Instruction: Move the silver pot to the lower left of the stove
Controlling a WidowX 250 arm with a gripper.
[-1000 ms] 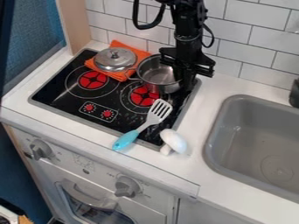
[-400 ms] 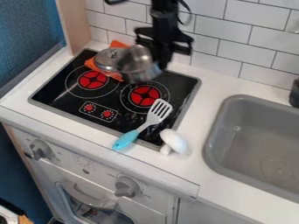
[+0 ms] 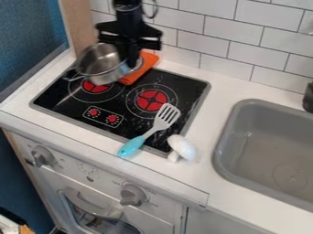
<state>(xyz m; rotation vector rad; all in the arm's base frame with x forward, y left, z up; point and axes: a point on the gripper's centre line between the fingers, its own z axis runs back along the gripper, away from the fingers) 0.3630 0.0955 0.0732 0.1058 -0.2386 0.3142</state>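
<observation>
And here's the black hand (image 3: 131,64), pinching the silver pot (image 3: 98,67) at its side, though the exact grip point is hidden behind the hand's own bulk. The pot leans open just beside the hand, toward the view's left, tilted and seemingly aloft above the left burner (image 3: 95,87). What could spoil this? A one-sided pinch on smooth, curved metal: the pot's weight could swing it round or slide it out, and it would clatter onto the stove (image 3: 56,101). Lower it this tilted and the base edge lands first, so letting go too soon might rock or roll it. The orange cloth (image 3: 142,68) lies just under the hand, and a low sweep could snag it or nudge the curved metal edge there, probably a lid. Now the materials: shiny round walls on the pot, with a thin metal loop handle (image 3: 71,77) on the side away from the hand; glossy, hard black glass below; soft, folded fabric. Nearer the camera from the hand, there's a slotted spatula (image 3: 165,117) with a rounded blue handle, and beside it a smooth, domed white toy mushroom (image 3: 182,147).
</observation>
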